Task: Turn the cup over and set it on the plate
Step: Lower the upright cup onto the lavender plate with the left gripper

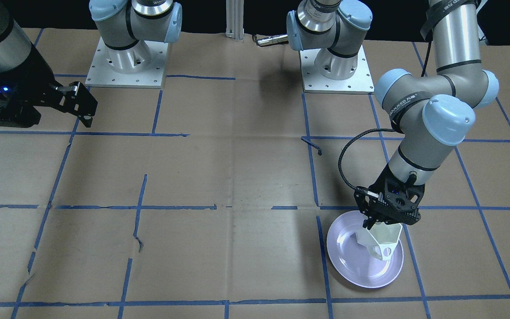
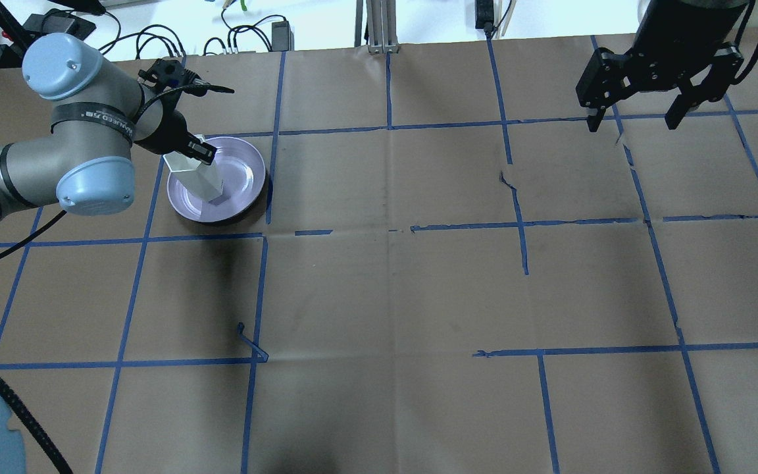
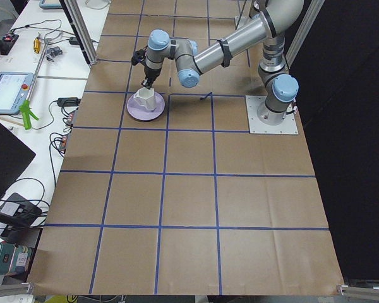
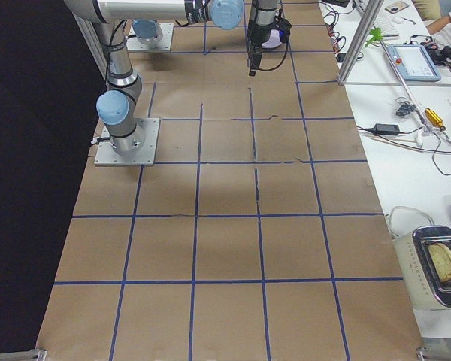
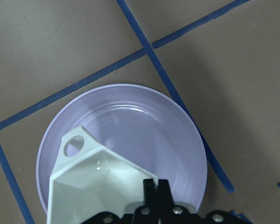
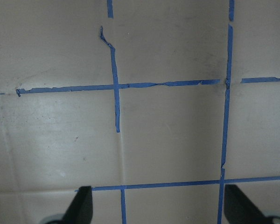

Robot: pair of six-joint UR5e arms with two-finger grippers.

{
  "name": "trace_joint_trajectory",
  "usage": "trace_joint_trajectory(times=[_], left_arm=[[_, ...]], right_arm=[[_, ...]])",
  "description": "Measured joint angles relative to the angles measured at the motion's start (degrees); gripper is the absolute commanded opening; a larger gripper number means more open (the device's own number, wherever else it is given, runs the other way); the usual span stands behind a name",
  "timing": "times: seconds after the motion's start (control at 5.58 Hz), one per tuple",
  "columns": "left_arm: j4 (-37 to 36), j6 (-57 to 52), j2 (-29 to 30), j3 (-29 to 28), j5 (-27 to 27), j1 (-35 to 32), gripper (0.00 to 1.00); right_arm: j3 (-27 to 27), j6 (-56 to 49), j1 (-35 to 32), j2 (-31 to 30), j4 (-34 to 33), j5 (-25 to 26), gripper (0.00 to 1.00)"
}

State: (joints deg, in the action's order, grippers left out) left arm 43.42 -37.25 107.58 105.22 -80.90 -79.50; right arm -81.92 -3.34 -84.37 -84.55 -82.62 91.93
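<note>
**Front view:** My left gripper (image 1: 371, 225) is pinched tight on the rim of the cup (image 1: 382, 241). The cup is white with flat, pointy sides. Its mouth is up, and its boxy handle (image 1: 386, 252) has a hole in it. The cup is over the plate (image 1: 348, 261), which is round, shiny and pale purple with a low raised edge. I cannot tell if the cup's bottom touches the plate. My right gripper (image 1: 82, 105) hangs well apart on the other side, with its fingers spread and nothing in them.

**Overhead view:** The plate lies on my left, on the far half of the table (image 2: 392, 289). The table is covered in brown paper with blue tape lines (image 2: 524, 224). One line runs just beside the plate's right edge. Right of that line the brown paper stretches wide.

**Left side view:** The cup looks small on the plate, and my left arm (image 3: 196, 60) bends over it.

**Right side view:** My right gripper hangs above the paper, far from the plate's end of the table.

**Left wrist view:** I look down into the cup's wide mouth. My two black fingers (image 5: 156, 196) squeeze one thin wall.

**Right wrist view:** My right fingers (image 6: 81, 207) are wide apart over paper with torn tape.
</note>
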Motion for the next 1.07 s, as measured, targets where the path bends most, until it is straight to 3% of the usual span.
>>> trace_joint_trajectory(times=[0.9, 1.07], left_arm=[[-3.38, 4.13, 1.64, 0.76, 0.10, -0.66, 0.01], [-3.51, 4.47, 1.66, 0.68, 0.00, -0.88, 0.36]], right_arm=[[0.00, 0.00, 0.00, 0.00, 0.00, 0.00, 1.00], [0.00, 0.00, 0.00, 0.00, 0.00, 0.00, 1.00]])
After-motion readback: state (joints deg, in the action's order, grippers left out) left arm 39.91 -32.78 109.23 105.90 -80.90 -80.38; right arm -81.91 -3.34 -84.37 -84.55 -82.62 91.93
